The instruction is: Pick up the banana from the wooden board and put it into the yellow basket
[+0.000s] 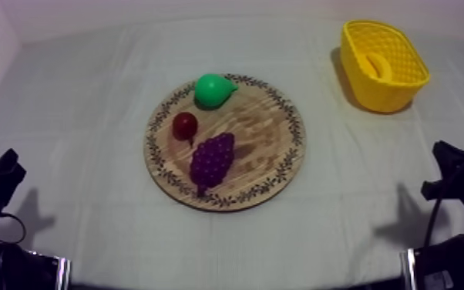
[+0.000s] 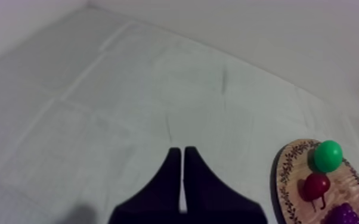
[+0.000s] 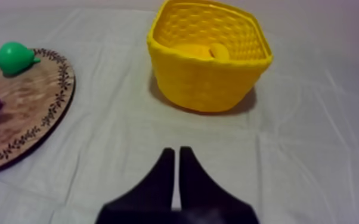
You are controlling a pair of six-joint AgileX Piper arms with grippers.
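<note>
**Both arms low, banana in the basket**

My left gripper (image 2: 179, 152) hangs low over the cloth (image 2: 128, 89) beside the wooden board (image 1: 266, 131), fingers pressed together on nothing. My right gripper (image 3: 176, 152) sits low too, fingers together, facing the yellow basket (image 3: 200, 83). The banana (image 3: 209, 52), yellow and curved, lies inside it. The board carries a pear (image 1: 213, 89), a small red fruit (image 1: 185, 125) and grapes (image 1: 212, 160).

Grained wooden board (image 1: 266, 146), creased matt cloth (image 1: 89, 116), glossy openwork yellow basket (image 3: 209, 59).
</note>
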